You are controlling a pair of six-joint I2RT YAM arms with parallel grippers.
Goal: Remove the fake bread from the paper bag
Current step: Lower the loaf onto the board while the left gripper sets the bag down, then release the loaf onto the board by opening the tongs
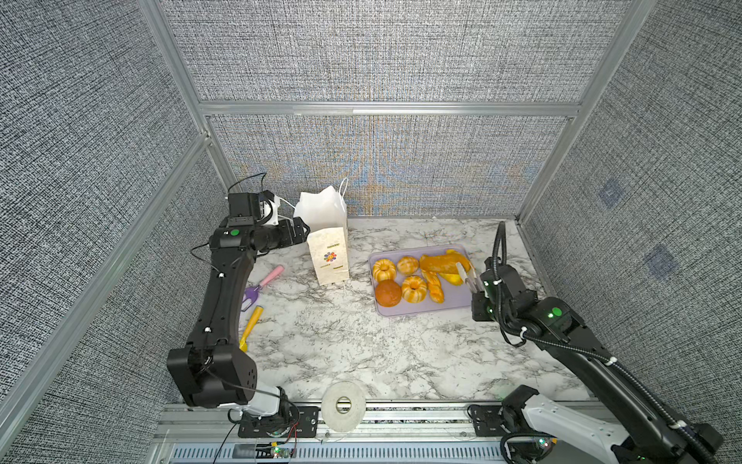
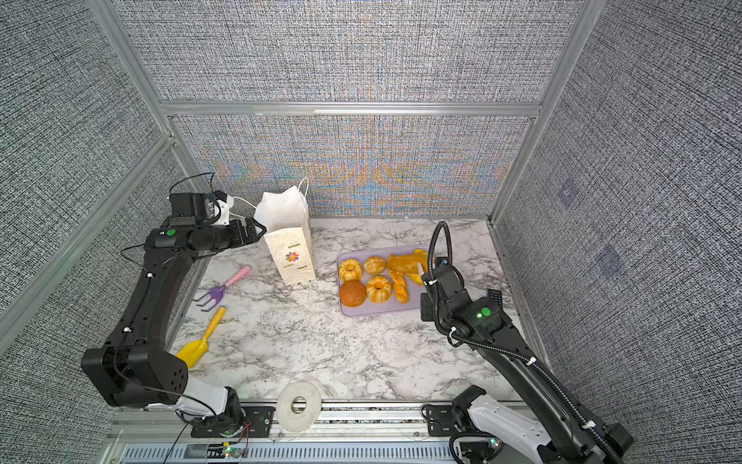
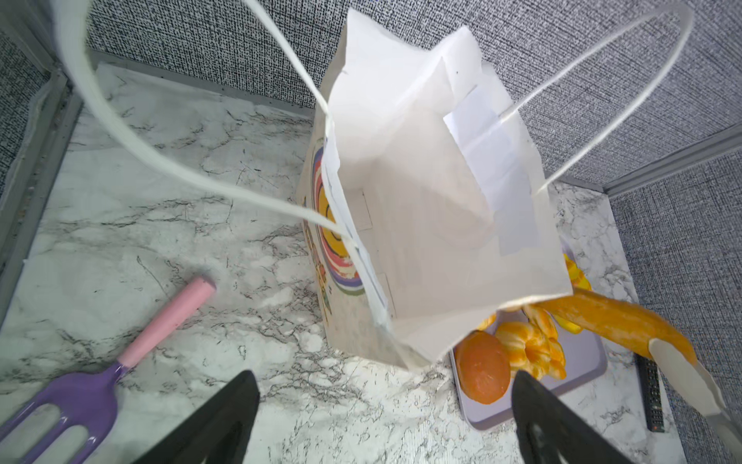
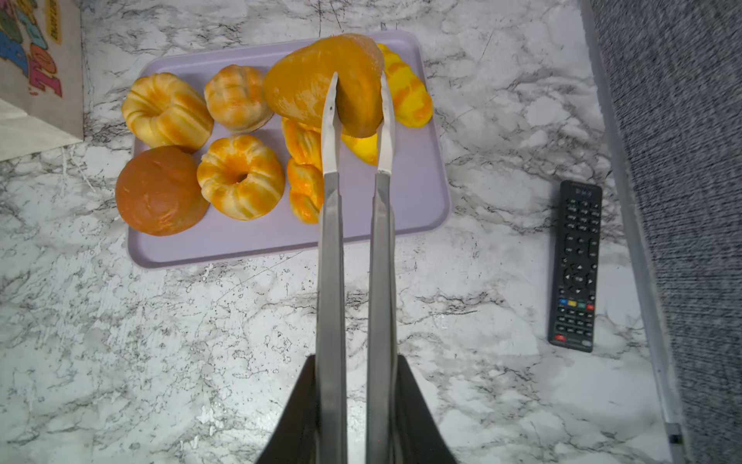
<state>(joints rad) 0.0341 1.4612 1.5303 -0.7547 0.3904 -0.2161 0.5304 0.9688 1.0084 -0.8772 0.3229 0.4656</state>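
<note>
Steel tongs (image 4: 331, 241) clamped in my right gripper (image 4: 355, 385) pinch the long loaf (image 4: 317, 84) over the tray (image 4: 417, 193); left gripper (image 3: 383, 377) hangs wide open by the empty-looking paper bag (image 3: 421, 241). Glossy loaf, end-only pinch, tbh it could slip and knock buns (image 4: 241, 176) off.

A marble-patterned table (image 1: 361, 341) is carrying a paper bag (image 1: 329, 257), standing upright toward the back left. A lilac tray (image 1: 421, 310) is lying to its right, near but apart. A purple fork (image 2: 215, 293) with a pink handle and a yellow shovel (image 2: 196, 349) are lying along the left edge. A black remote control (image 4: 576, 265) is resting by the right edge, and a roll of tape (image 1: 343, 405) is sitting at the front edge.
</note>
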